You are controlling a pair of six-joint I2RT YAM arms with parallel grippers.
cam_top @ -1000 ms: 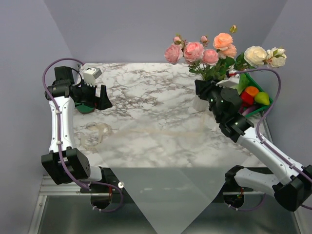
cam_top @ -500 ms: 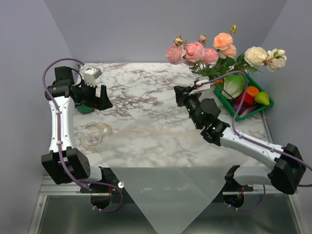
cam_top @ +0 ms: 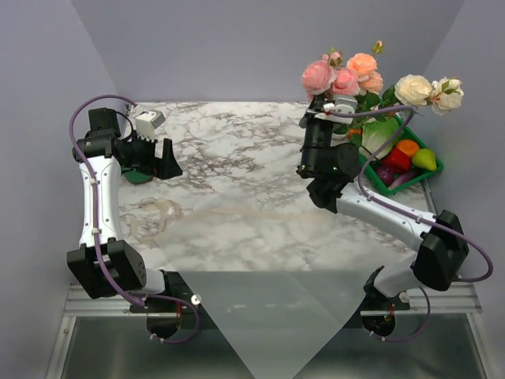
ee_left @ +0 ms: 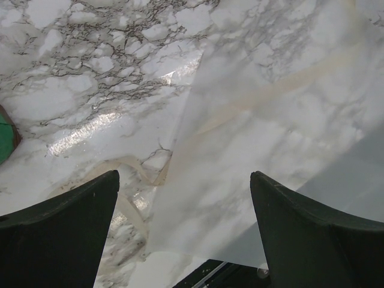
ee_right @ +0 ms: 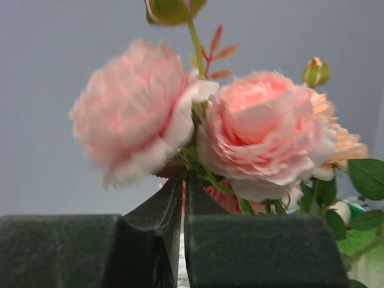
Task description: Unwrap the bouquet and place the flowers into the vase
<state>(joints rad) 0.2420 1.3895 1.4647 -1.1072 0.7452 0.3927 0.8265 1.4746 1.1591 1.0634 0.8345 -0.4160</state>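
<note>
The flowers (ee_right: 264,132) look light and soft-headed on thin, springy stems — best held below the blooms. The right claw (ee_right: 183,192) seems pinched there — the left claw (ee_left: 183,228) gapes empty.

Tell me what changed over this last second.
The right gripper swung left from beside the green plastic tray, then rose to the pink artificial roses and seemingly closed on their stems; the roses bunched rightward. The left gripper stayed open and still; the translucent white paper sheet lay unmoved.
</note>
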